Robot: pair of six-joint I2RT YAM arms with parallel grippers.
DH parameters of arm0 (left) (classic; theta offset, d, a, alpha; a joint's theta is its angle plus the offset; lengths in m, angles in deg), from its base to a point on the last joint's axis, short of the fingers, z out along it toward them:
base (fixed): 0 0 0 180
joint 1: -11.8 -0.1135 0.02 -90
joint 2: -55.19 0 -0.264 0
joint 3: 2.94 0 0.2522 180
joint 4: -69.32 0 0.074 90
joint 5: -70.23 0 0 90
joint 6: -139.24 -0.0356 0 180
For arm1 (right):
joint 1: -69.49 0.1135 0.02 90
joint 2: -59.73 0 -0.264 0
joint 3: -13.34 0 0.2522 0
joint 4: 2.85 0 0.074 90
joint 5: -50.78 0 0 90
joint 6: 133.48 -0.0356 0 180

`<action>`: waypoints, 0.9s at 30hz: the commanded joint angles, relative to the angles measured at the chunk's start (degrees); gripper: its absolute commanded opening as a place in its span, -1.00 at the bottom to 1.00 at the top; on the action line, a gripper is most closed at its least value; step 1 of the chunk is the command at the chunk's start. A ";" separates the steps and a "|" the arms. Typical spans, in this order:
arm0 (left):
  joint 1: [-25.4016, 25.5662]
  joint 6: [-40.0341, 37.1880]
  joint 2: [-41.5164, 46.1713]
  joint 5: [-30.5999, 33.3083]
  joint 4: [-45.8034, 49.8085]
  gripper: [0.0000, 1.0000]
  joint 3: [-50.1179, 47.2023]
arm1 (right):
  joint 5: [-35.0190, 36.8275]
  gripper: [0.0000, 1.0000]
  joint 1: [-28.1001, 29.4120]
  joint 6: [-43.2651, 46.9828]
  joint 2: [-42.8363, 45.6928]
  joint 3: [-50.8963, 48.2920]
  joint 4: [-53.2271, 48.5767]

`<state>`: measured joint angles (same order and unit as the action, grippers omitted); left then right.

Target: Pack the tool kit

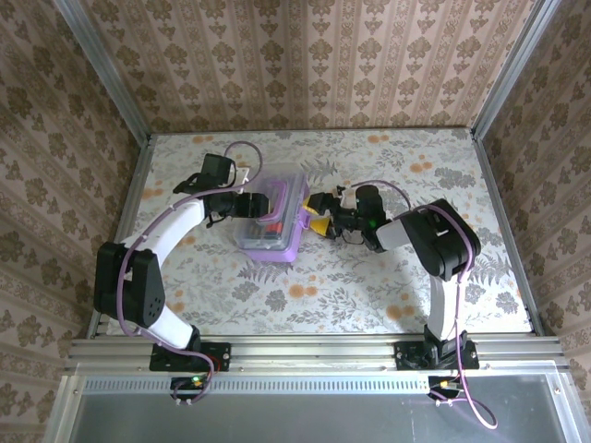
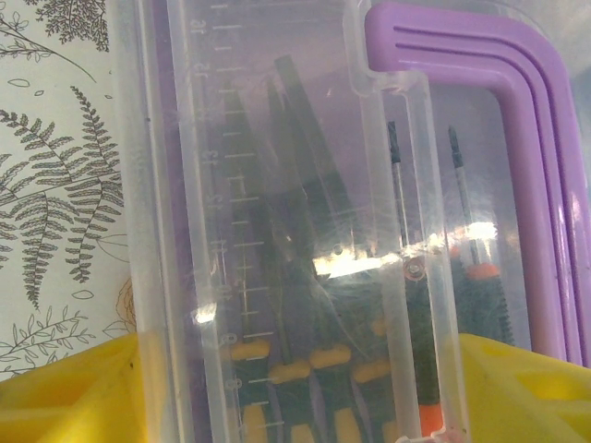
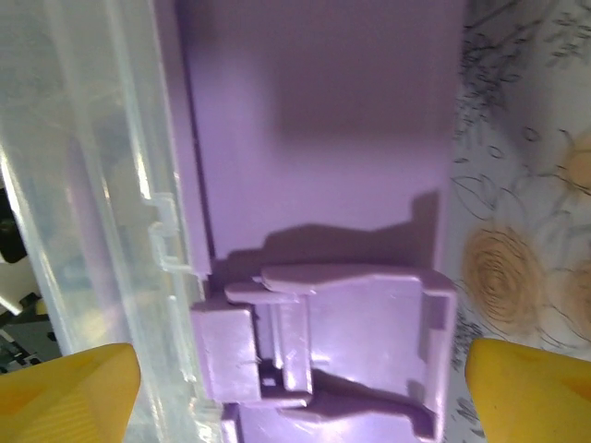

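Tool case, a clear-lidded box on a purple base, lying near the middle of the flower-patterned table, slightly left of centre, its long side running away from the arm bases. Through the clear lid the left wrist view shows files with black-and-yellow handles and two slim screwdrivers with orange collars, laid side by side; the purple carrying handle frames them at the right. The purple latch sits on the case's right side, seen close in the right wrist view. Left gripper meets the case's left side; its yellow fingers stand well apart with a raised section of the lid between them, inner faces apparently against its two edges, so the case seems clamped. Right gripper faces the right side of the case, fingers spread wide to either side of the latch, with a clear gap on one side and nothing held. The left arm bends outward at its elbow near the table's left edge, forearm angled in towards the case; the right arm rises from its base, then folds leftward, forearm low.
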<state>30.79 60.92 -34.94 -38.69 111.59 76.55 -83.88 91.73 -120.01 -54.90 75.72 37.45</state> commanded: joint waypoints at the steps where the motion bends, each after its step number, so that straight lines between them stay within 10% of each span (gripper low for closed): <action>1: -0.79 -0.34 -4.82 3.99 8.59 0.16 -4.66 | -1.66 0.85 0.69 -1.80 -1.56 1.50 3.48; 27: -0.79 0.01 -3.50 4.00 10.14 0.14 -4.05 | -2.73 0.66 0.62 0.97 9.18 -1.34 -4.18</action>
<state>30.37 60.94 -34.41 -39.30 111.53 76.35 -84.76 91.78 -122.20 -49.64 74.28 34.63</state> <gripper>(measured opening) 0.728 0.832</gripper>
